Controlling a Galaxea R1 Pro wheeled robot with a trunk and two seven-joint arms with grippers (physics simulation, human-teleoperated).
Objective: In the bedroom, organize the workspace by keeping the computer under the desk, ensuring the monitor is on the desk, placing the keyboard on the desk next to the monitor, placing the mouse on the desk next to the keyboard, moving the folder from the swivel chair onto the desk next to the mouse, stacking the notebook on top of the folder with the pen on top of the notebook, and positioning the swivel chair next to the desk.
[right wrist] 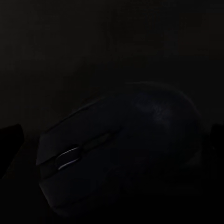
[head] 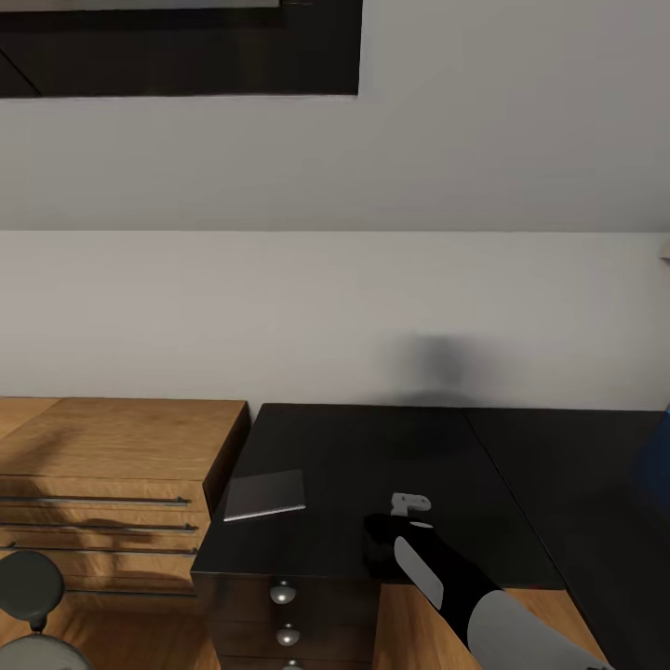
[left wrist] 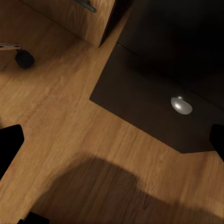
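Our right pincer (head: 380, 549) hung over the front part of the desk (head: 372, 447), pointing down at the top. In the right wrist view the mouse (right wrist: 121, 154) lay right under it, between the two dark fingertips (right wrist: 10, 140) at the edges of the picture. The fingers stood wide, clear of the mouse on both sides as far as the gloom let us judge, so we took it for open and holding nothing.

The notebook (head: 266, 495) lay flat on the desk, off to the pincer's left and a little beyond it, near the corner by the wood cabinet (head: 102, 465).

Our left pincer (left wrist: 112, 140) hung low over the wood floor (left wrist: 60, 140), fingers spread and empty, with a drawer knob (left wrist: 181, 105) ahead of it.

We judged the task far from done: the mouse was on the desk, but its place by a keyboard could not be checked, and the notebook was not yet on a folder.
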